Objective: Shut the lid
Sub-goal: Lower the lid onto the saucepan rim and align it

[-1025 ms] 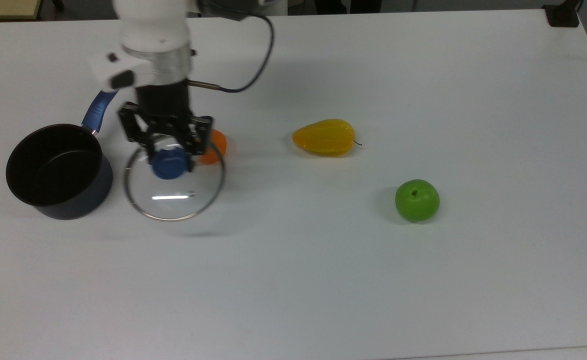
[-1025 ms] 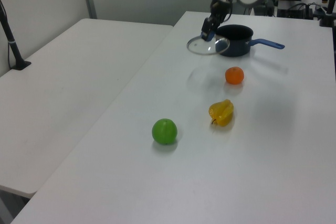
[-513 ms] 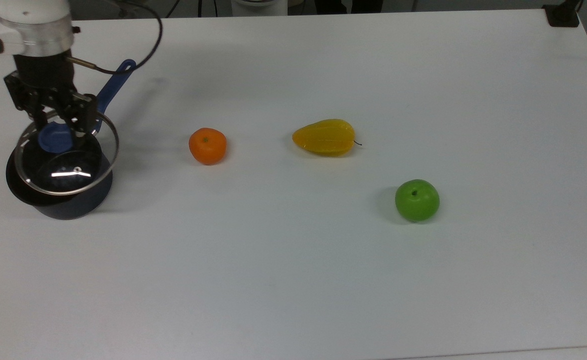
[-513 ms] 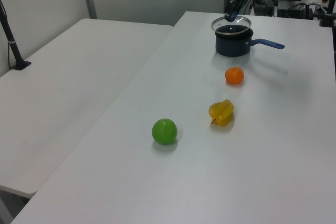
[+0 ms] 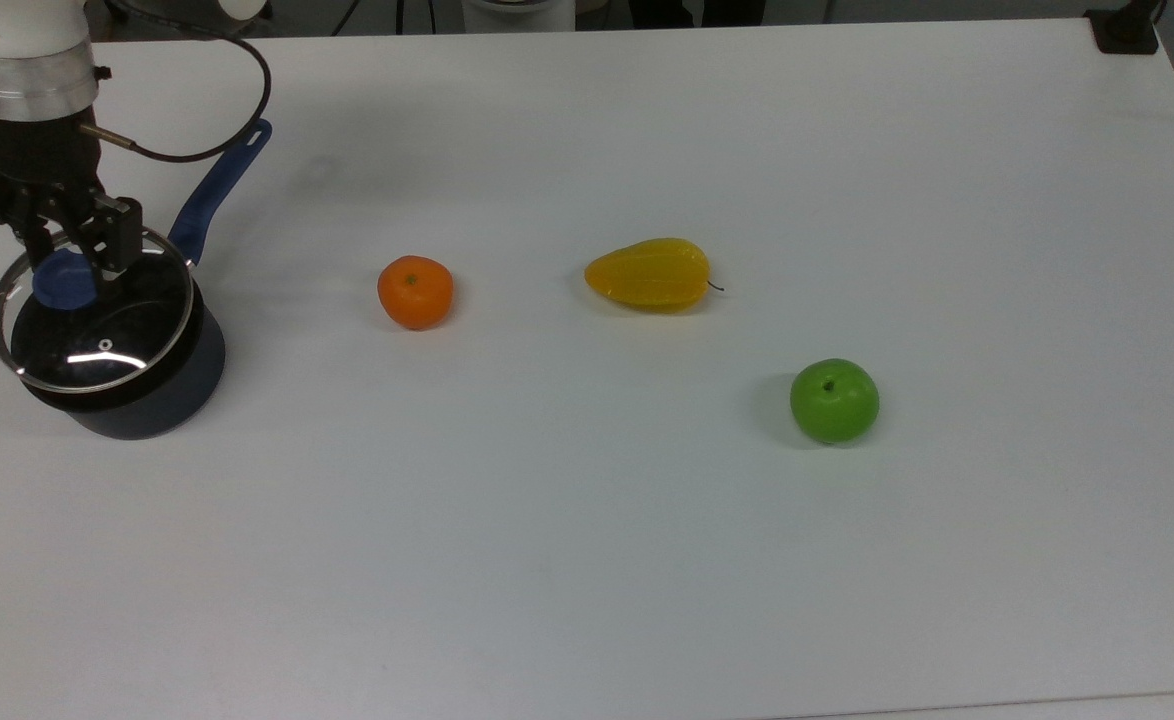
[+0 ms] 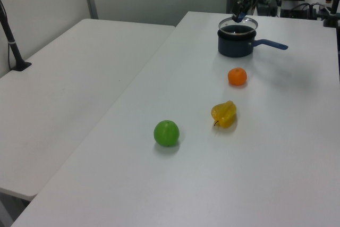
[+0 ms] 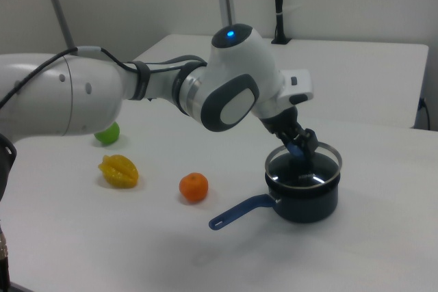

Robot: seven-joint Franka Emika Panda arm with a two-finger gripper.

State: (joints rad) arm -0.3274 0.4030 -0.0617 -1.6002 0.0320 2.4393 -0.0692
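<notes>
Top view: the gripper [image 5: 65,262] clamps the lid [image 5: 92,312]'s blue knob, partly hiding it, over the saucepan [image 5: 162,400].

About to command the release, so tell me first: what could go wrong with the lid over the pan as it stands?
1. The lid looks offset toward the top view's left of the saucepan; released now, it may seat crooked or slide off the rim.
2. The gripper grips the blue knob; opening before the rim rests could drop the glass with a knock.
3. A sideways nudge could shift the pan by its handle.
</notes>
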